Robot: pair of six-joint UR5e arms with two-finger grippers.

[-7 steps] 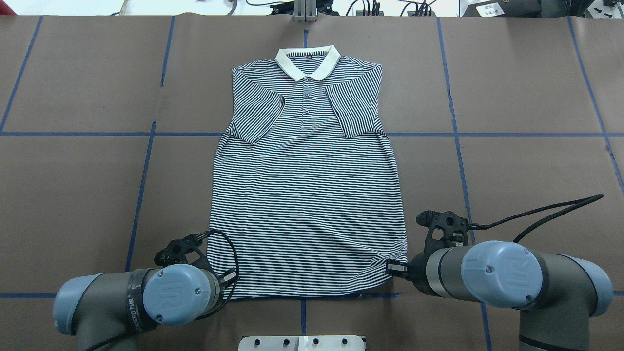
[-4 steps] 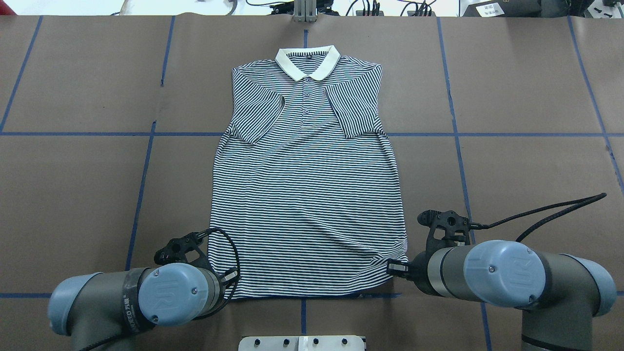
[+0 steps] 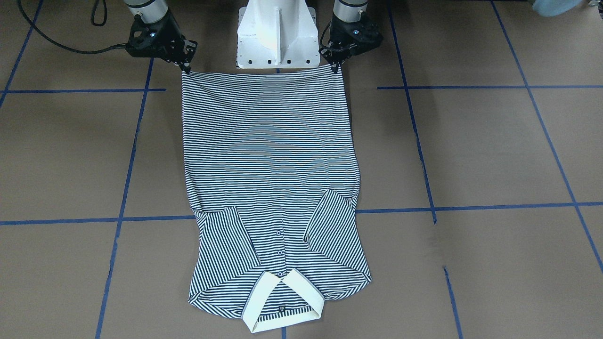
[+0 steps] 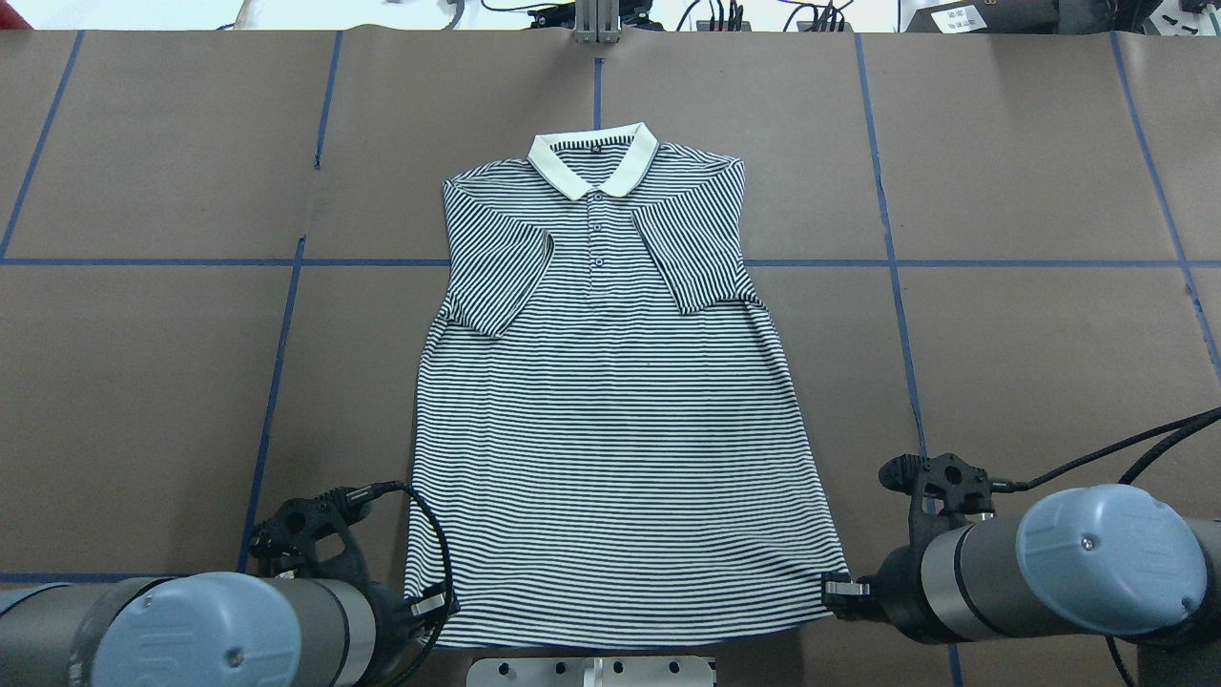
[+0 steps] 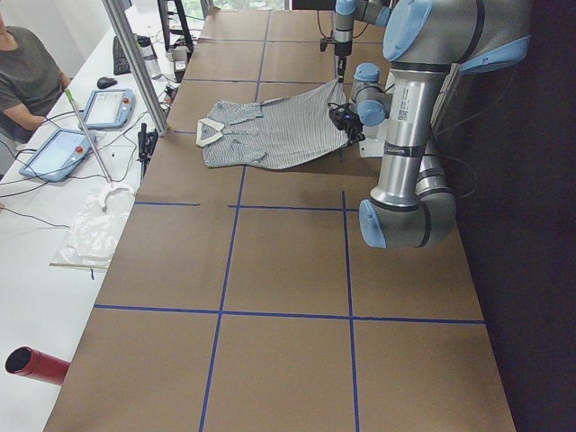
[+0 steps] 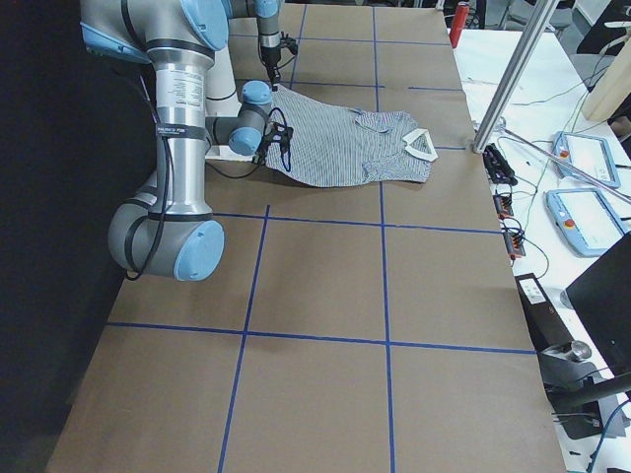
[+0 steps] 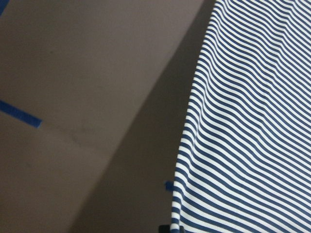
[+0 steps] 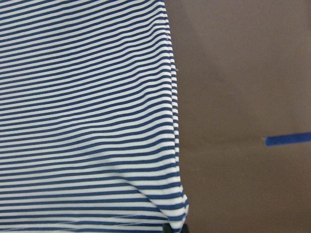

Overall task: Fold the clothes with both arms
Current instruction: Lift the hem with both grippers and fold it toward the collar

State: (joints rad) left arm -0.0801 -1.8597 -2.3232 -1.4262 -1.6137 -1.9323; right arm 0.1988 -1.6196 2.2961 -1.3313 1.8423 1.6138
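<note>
The striped polo shirt point(image 4: 610, 429) lies face up on the brown table, cream collar point(image 4: 591, 164) at the far end, both sleeves folded in over the chest. My left gripper point(image 4: 434, 606) is shut on the near left hem corner. My right gripper point(image 4: 841, 592) is shut on the near right hem corner. From the front, the hem point(image 3: 261, 75) runs taut between the left gripper point(image 3: 335, 68) and the right gripper point(image 3: 186, 69). Each wrist view shows striped cloth point(image 7: 252, 136) point(image 8: 87, 121) running down to a dark fingertip at the bottom edge.
The white pedestal base point(image 3: 275, 33) stands just behind the hem. Blue tape lines point(image 4: 277, 372) grid the table. A side bench with tablets point(image 5: 63, 148), a seated person point(image 5: 27, 63) and an aluminium post point(image 5: 135, 63) lies beyond the far edge. A red cylinder point(image 5: 36, 364) lies there too.
Both arms drew back toward the base, dragging the shirt nearer. The hem spread wider and tauter, the body flattened, and the collar slid toward me.
</note>
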